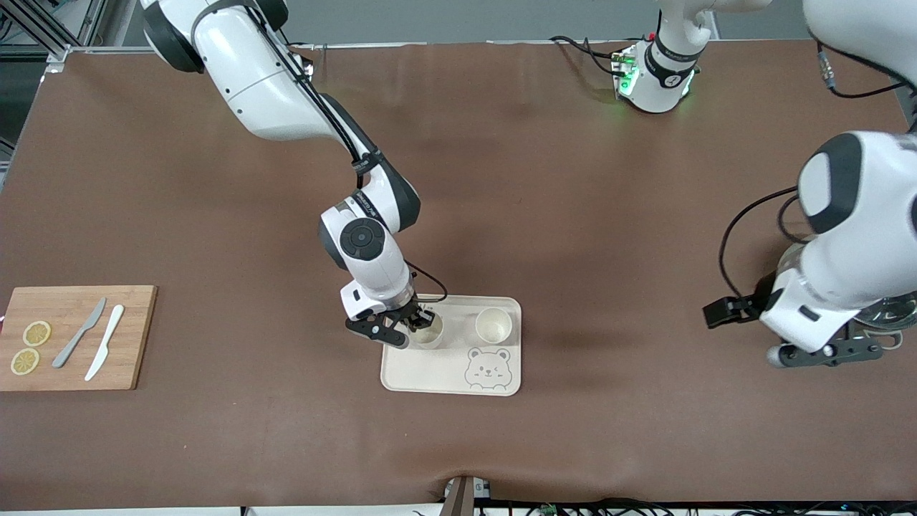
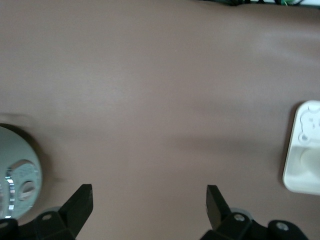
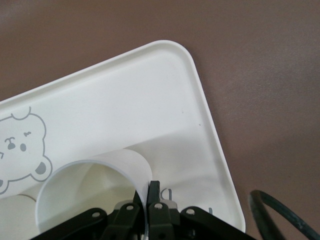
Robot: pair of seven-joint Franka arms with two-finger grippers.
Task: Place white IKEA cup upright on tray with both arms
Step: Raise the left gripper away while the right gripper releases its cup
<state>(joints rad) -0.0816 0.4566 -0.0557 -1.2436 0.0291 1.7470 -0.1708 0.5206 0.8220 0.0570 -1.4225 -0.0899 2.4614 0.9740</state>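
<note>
The cream bear tray point(image 1: 423, 373) lies mid-table. Two white cups stand upright on its part farther from the front camera. My right gripper point(image 1: 419, 322) is shut on the rim of the cup point(image 1: 432, 334) toward the right arm's end. In the right wrist view the gripper point(image 3: 148, 192) pinches the wall of that cup point(image 3: 95, 185), one finger inside and one outside, on the tray point(image 3: 165, 100). The second cup point(image 1: 493, 325) stands free beside it. My left gripper point(image 1: 827, 352) is open and empty, high over the bare table at the left arm's end, with its fingers point(image 2: 82, 200) wide apart.
A wooden cutting board point(image 1: 132, 337) with two knives and two lemon slices lies at the right arm's end. A round metal and glass thing point(image 1: 892, 313) sits beside the left gripper and also shows in the left wrist view point(image 2: 17, 180). The tray's edge point(image 2: 305, 150) shows there too.
</note>
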